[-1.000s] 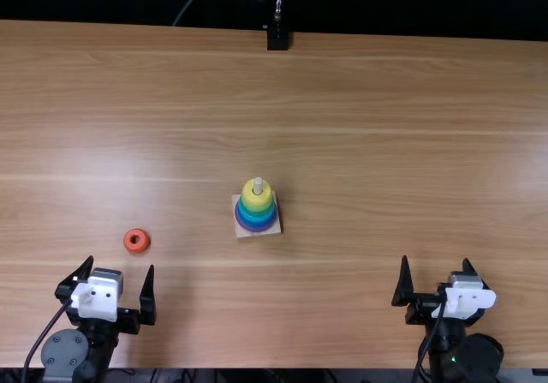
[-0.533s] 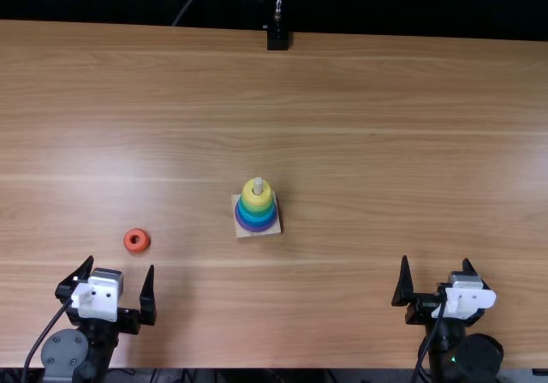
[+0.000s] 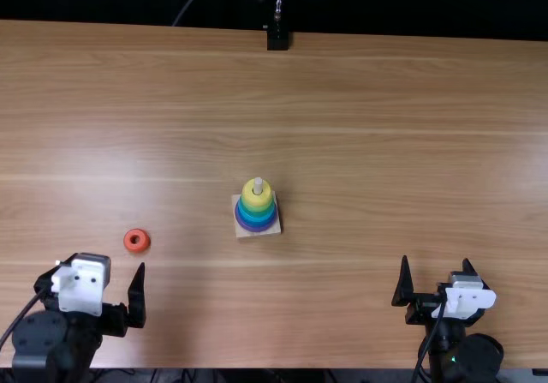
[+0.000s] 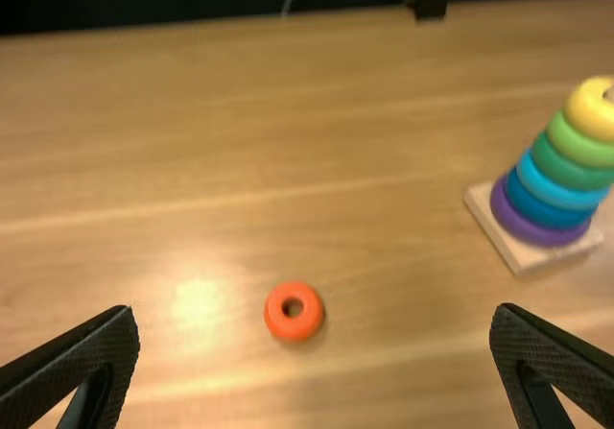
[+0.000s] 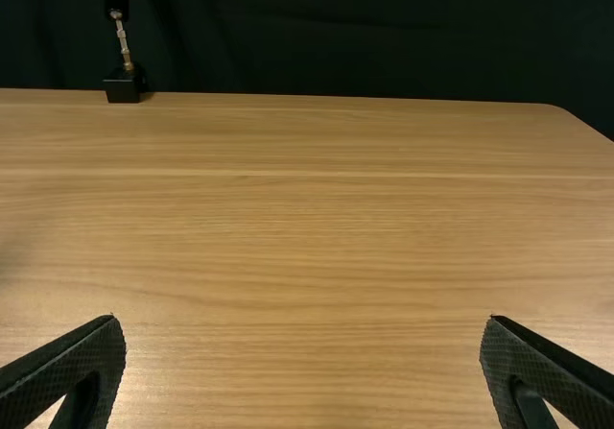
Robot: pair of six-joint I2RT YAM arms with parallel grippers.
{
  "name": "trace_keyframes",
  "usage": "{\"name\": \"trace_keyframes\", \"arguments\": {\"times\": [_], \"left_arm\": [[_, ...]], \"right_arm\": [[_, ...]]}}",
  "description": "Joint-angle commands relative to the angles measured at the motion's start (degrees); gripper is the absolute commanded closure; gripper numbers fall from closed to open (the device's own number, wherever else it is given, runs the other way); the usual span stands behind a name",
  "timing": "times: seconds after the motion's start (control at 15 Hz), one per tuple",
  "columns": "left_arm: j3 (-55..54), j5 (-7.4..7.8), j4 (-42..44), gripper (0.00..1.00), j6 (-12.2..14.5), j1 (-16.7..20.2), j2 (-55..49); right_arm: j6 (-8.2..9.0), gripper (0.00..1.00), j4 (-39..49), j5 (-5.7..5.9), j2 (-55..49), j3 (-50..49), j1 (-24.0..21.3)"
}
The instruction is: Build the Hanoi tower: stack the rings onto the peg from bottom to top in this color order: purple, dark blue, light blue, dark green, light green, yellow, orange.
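Observation:
My left gripper (image 3: 107,260) stands open at the table's near left, just short of the small orange ring (image 3: 136,241), which lies flat on the wood. In the left wrist view the ring (image 4: 294,312) appears between the spread fingers of the left gripper (image 4: 315,309), farther off, untouched. Near the middle, the stacked rings (image 3: 255,207) sit on the peg (image 3: 258,182) of a square wooden base (image 3: 272,230). From the bottom they run purple (image 4: 537,223), dark blue, light blue, dark green, light green, yellow (image 4: 587,110). My right gripper (image 3: 436,259) is open at the near right; its fingers frame bare wood (image 5: 302,319).
A black stand (image 3: 277,38) with a metal rod is at the table's far edge, a dark curtain (image 5: 336,35) behind it. The wooden tabletop (image 3: 385,143) stretches around the tower.
The left arm has shifted slightly left and upward, its wrist tilting differently. The right arm, the tower and the orange ring have kept their places.

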Motion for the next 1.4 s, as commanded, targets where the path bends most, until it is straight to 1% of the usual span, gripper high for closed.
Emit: {"name": "trace_keyframes", "arguments": {"times": [0.0,0.07,0.13,0.2,0.27,0.33,0.53,0.6,0.67,0.73,0.87,0.93,1.0,1.13,1.2,1.33], "left_arm": [[5.78,0.10,-1.99,0.00,0.87,0.64,7.12],[9.91,-0.95,-4.83,0.00,0.87,1.34,13.01],[14.74,-2.33,-9.58,0.00,0.76,3.45,18.55],[18.61,-2.11,-16.96,0.00,0.55,6.26,23.12],[21.07,-1.59,-24.45,0.00,0.87,8.73,27.34],[22.74,-1.27,-28.88,0.00,0.87,9.43,32.17],[26.26,-1.27,-28.67,0.00,1.08,8.73,43.69],[26.96,-1.38,-28.04,0.00,1.08,7.67,47.38],[27.23,-1.59,-26.46,0.00,1.19,6.62,50.37],[27.66,-1.27,-23.61,0.00,1.08,5.74,53.09],[28.63,-1.90,-18.23,0.00,1.19,4.51,58.36],[29.16,-2.22,-15.91,0.00,1.19,3.28,60.56],[30.04,-2.96,-13.48,0.00,1.19,1.87,62.14],[30.39,-7.60,-10.74,0.00,1.19,0.11,64.87],[30.30,-8.55,-10.64,0.00,1.19,-0.42,65.92],[29.86,-8.44,-10.53,0.00,1.08,-1.91,67.86]], "right_arm": [[0.07,0.00,-4.12,1.38,-0.73,-3.66,-0.71],[0.07,0.00,-4.12,1.38,-0.73,-3.66,-0.71],[0.07,0.00,-4.12,1.38,-0.73,-3.66,-0.71],[0.07,0.00,-4.12,1.38,-0.73,-3.66,-0.71],[0.07,0.00,-4.12,1.38,-0.73,-3.66,-0.71],[0.07,0.00,-4.12,1.38,-0.73,-3.66,-0.71],[0.07,0.00,-4.12,1.38,-0.73,-3.66,-0.71],[0.07,0.00,-4.12,1.27,-0.73,-3.66,-0.71],[0.07,0.00,-4.12,1.38,-0.73,-3.66,-0.71],[0.07,0.00,-4.12,1.38,-0.73,-3.66,-0.71],[0.07,0.00,-4.12,1.38,-0.73,-3.66,-0.71],[0.07,0.00,-4.12,1.38,-0.73,-3.66,-0.71],[0.07,0.00,-4.12,1.38,-0.73,-3.66,-0.71],[0.07,0.00,-4.12,1.38,-0.73,-3.66,-0.71],[0.07,0.00,-4.12,1.38,-0.73,-3.66,-0.71],[0.07,0.00,-4.12,1.38,-0.73,-3.66,-0.71]]}}
